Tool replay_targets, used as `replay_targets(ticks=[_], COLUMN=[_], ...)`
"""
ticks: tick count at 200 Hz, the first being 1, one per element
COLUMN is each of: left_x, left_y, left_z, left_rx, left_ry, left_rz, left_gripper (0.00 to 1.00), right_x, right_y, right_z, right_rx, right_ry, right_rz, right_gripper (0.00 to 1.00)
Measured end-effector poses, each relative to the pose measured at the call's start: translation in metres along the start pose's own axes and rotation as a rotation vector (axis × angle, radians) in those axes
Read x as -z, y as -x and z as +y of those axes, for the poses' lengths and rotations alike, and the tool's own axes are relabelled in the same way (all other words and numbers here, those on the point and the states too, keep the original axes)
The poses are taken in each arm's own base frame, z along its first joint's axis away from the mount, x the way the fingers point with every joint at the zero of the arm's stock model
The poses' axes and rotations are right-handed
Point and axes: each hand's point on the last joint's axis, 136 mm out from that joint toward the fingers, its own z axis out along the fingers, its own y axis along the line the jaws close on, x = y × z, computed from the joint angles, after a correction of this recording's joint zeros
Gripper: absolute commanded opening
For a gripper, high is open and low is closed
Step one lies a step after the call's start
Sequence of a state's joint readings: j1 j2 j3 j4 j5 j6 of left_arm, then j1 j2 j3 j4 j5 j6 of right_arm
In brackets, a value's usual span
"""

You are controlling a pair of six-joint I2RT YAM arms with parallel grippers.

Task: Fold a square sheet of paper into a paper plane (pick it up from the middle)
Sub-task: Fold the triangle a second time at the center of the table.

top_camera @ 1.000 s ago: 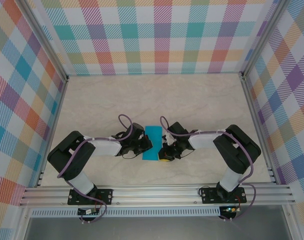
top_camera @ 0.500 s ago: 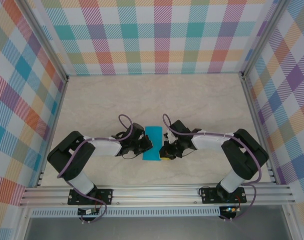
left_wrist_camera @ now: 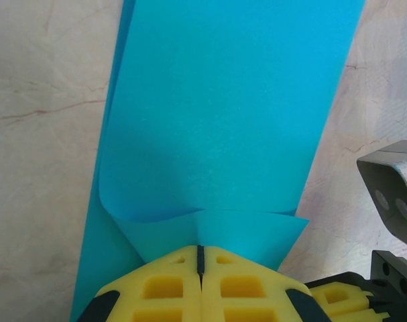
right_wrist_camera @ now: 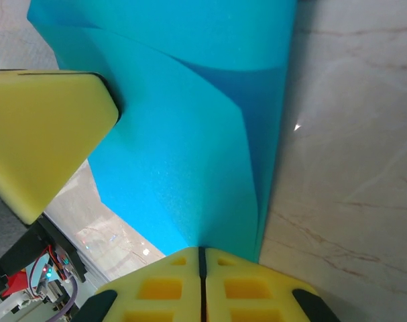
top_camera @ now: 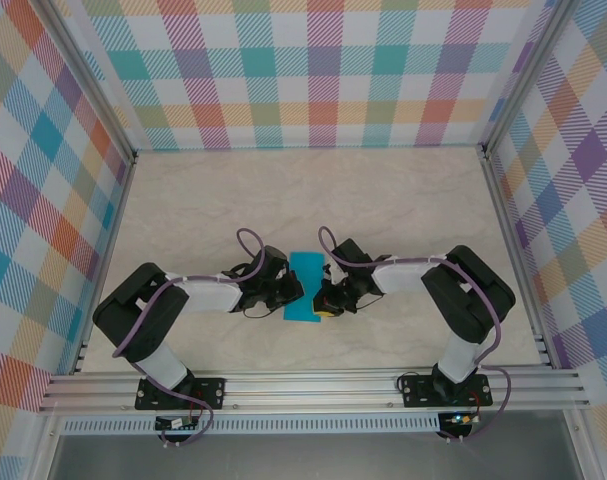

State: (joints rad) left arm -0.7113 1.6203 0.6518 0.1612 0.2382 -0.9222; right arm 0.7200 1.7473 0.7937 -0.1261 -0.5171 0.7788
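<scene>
One teal square sheet of paper (top_camera: 305,275), folded narrow, is lying on the table (top_camera: 383,200) between two grippers, the left gripper (left_wrist_camera: 200,258) pinching its curled flap shut-fingered while the right gripper (right_wrist_camera: 202,258) is clamping the opposite edge.

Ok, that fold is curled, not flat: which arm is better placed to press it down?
Left, probably. The left hand, shut, sits at the middle of the paper's curled fold, so it could sweep straight along it. The right hand is shut at the paper's near corner, off to the side.
</scene>
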Motion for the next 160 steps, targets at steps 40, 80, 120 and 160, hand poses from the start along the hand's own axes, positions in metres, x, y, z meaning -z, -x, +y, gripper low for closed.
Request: replay_targets(ticks=[40,80,120,160], left_x=[0.020,0.028,0.011,-0.004], left_y=[0.004,0.002,-0.014,-0.015], left_z=[-0.018,-0.032,-0.024,-0.005], left_rx=[-0.022,-0.040,-0.050,-0.031], left_ry=[-0.050,-0.096,-0.065,-0.007], left_rz=[-0.026,-0.026,0.024,0.025], left_gripper=[0.08,0.05,0.02,0.00], right_x=[0.000,0.000,0.000,0.000], right_y=[0.000,0.000,0.000,0.000], right_z=[0.000,0.000,0.000,0.000], right_rx=[0.003,0.002,0.003,0.002], right_ry=[0.002,0.002,0.002,0.001], right_rz=[-0.002,-0.002,-0.002,-0.002], right_gripper=[0.07,0.06,0.06,0.04])
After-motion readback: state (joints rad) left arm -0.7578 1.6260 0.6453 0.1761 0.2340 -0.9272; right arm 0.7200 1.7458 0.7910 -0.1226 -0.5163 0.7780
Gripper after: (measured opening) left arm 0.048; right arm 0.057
